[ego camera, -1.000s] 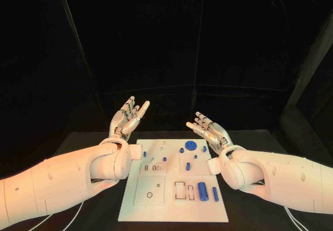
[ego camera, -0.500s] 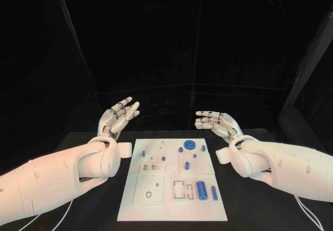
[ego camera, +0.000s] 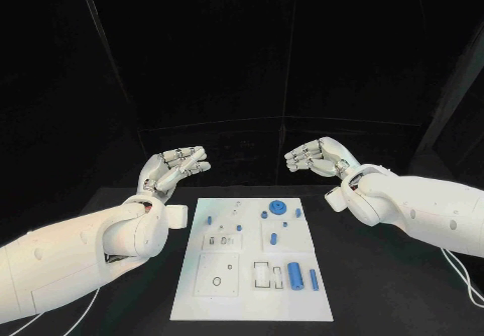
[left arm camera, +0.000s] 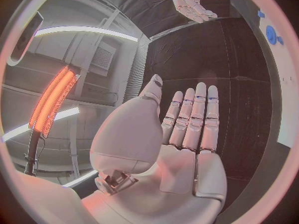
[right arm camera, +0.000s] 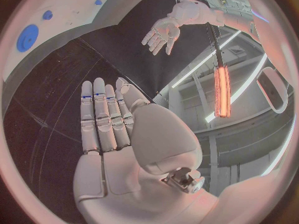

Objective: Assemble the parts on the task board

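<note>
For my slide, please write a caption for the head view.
Both hands, left and right, raised empty above the task board with blue parts.

no readable text, labels or numbers

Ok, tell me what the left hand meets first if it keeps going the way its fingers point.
Probably nothing. The left hand is raised beyond the task board, empty, its fingers aimed away and slightly down toward the dark backdrop. The way looks free, though depth is hard to judge.
</note>
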Controlling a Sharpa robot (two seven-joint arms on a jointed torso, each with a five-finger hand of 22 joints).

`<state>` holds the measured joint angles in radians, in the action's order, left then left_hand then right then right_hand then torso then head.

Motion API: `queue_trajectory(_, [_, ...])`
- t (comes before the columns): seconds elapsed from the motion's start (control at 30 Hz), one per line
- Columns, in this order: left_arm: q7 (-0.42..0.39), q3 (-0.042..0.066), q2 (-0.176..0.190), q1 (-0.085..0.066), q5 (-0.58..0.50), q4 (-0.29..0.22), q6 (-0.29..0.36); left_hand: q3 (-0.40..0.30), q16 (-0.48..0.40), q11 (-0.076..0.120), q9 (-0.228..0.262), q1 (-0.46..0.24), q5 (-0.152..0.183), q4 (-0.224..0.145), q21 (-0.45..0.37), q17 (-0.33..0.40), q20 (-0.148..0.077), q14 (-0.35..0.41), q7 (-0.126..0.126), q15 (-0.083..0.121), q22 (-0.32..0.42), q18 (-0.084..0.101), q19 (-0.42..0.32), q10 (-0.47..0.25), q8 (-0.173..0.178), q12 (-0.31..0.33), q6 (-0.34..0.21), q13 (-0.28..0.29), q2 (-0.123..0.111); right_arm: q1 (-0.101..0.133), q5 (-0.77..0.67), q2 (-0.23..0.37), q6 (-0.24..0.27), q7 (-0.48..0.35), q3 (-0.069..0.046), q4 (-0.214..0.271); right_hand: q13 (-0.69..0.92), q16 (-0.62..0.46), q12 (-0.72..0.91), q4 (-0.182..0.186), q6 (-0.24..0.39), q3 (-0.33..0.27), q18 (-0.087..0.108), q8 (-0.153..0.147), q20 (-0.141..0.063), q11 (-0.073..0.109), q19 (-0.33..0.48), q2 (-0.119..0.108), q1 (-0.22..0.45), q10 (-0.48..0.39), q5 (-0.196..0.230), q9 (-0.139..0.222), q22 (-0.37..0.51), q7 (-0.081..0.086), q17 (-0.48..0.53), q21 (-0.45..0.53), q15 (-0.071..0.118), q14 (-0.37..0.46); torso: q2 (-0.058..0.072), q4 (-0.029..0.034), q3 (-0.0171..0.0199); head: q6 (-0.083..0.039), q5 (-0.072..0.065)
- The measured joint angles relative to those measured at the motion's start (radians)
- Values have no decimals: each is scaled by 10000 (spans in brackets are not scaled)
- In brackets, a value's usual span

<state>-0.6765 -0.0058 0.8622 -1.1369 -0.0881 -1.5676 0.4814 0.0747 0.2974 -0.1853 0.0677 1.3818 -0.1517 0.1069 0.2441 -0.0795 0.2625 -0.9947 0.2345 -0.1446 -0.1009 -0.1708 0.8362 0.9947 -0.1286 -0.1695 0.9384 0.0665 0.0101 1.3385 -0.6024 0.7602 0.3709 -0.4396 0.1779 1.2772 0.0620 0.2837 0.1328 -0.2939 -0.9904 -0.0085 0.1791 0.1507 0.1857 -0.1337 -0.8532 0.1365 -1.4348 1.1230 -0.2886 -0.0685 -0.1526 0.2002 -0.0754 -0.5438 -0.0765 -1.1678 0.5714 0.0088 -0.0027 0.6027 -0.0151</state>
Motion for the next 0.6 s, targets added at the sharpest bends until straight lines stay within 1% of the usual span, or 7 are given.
queue_trajectory(0.07, [35,0,56,-60,16,-138,-164,54,-114,67,0,0,0,-112,-67,-50,-70,-249,-15,63,45,1,202,263,5,89,193,1,0,166,-852,-116,-243,353,-7,-125,0,-33,-119,5,-143,197,0,-10,-92,65,-92,-101,-100,196,-233,0,-138,-57,0,-259,92,-268,67,16,-11,4,-13])
queue_trajectory(0.13, [76,0,109,-118,29,-265,-286,94,-216,122,0,43,0,-176,-98,-74,-123,-367,-76,103,88,2,277,384,17,140,269,1,44,258,-1650,-230,-453,684,-9,-217,0,-157,-269,20,-322,434,0,-133,-167,121,-116,-290,-47,449,-280,11,-351,-107,-6,-649,178,-600,162,37,-25,5,-21])
queue_trajectory(0.2, [129,-3,176,-196,41,-415,-400,103,-288,120,-10,-5,0,-225,-156,-93,-123,-425,-64,120,116,2,348,458,45,203,324,1,92,332,-2558,-373,-672,1063,-7,-314,0,-172,-414,10,-388,605,0,-232,-289,177,-197,-356,20,566,-71,22,-552,-138,-60,-1028,256,-923,251,52,-37,-14,-35])
queue_trajectory(0.3, [196,-3,278,-297,61,-633,-527,105,-342,138,-12,-13,0,-245,-187,-98,-137,-456,-78,122,135,2,362,473,92,260,339,1,99,403,-3796,-595,-929,1566,-6,-424,1,-37,-580,26,-414,734,-1,-380,-486,237,-563,-402,65,626,754,25,-892,-153,-223,-1687,419,-1635,385,59,-45,-73,-48])
queue_trajectory(0.37, [234,-3,330,-334,69,-762,-586,106,-377,138,-11,-13,0,-246,-187,-109,-117,-456,-78,122,149,1,383,473,94,264,339,0,100,417,-4463,-705,-1049,1824,-6,-450,1,190,-607,27,-431,735,-1,-424,-606,269,-877,-433,96,729,1074,25,-1102,-167,-378,-2117,543,-2177,463,59,-45,-95,-54])
queue_trajectory(0.53, [316,-3,376,-374,86,-1053,-703,205,-624,102,-24,-80,0,-344,-360,-121,-105,-492,-78,86,239,2,400,508,236,468,339,-9,167,437,-5991,-895,-1306,2448,-3,-403,1,620,-647,45,-485,828,-1,-591,-843,354,-1272,-604,268,814,1134,25,-1470,-221,-750,-2847,708,-2915,693,59,-38,-177,-110])
queue_trajectory(0.6, [341,-8,381,-382,94,-1139,-743,216,-662,102,-24,-80,0,-356,-382,-121,-105,-492,-78,86,257,2,400,508,280,495,338,-9,167,440,-6522,-960,-1413,2720,-3,-347,1,791,-647,37,-485,911,-1,-667,-843,354,-1338,-669,333,814,1015,25,-1585,-221,-918,-3069,732,-2940,765,59,-37,-192,-112])
